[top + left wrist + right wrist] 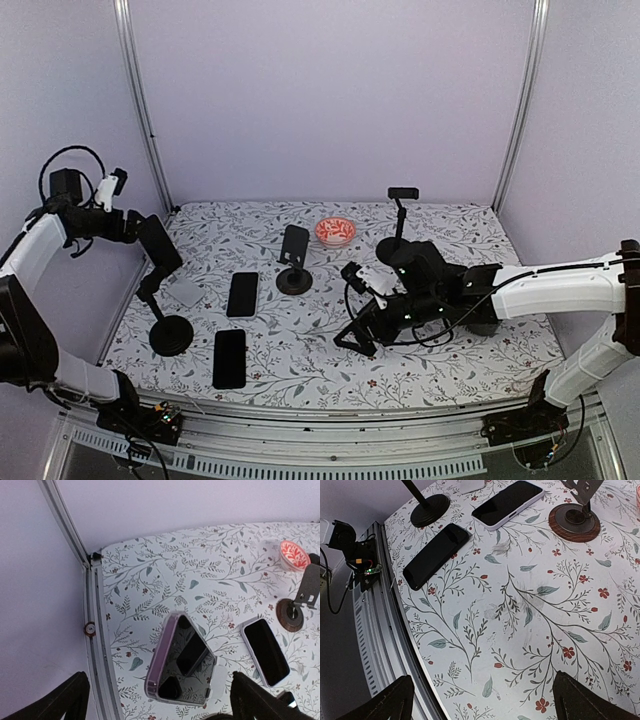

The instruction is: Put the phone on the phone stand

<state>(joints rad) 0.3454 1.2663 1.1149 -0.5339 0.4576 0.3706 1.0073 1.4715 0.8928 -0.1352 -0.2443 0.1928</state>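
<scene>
- Lying flat on the table (450, 240) near its front-left edge is a black phone (229, 358), screen dark.
- A white-cased phone (242, 294) also lies flat, just behind the black one and apart from it.
- A third phone (185, 292) sits further left, leaning on the holder of the left stand (170, 335).
- The left stand has a black round base and stands at the table's left side, beside the black phone.
- The middle stand (294, 265) has a brown round base and a dark upright plate. It stands right of the white-cased phone and carries nothing.
- The tall stand (400, 215) rises at the back right with a small clamp on top. Its base is partly hidden by the right arm.
- A red patterned bowl (335, 231) sits at the back, between the middle and tall stands.
- The left tool (132, 219) hangs above the third phone, its fingers (65, 700) spread wide and gripping nothing.
- The right tool (355, 338) is low over the table's bare centre, right of the black phone. Its jaws are wide, with only cloth between them in the wrist view.
</scene>
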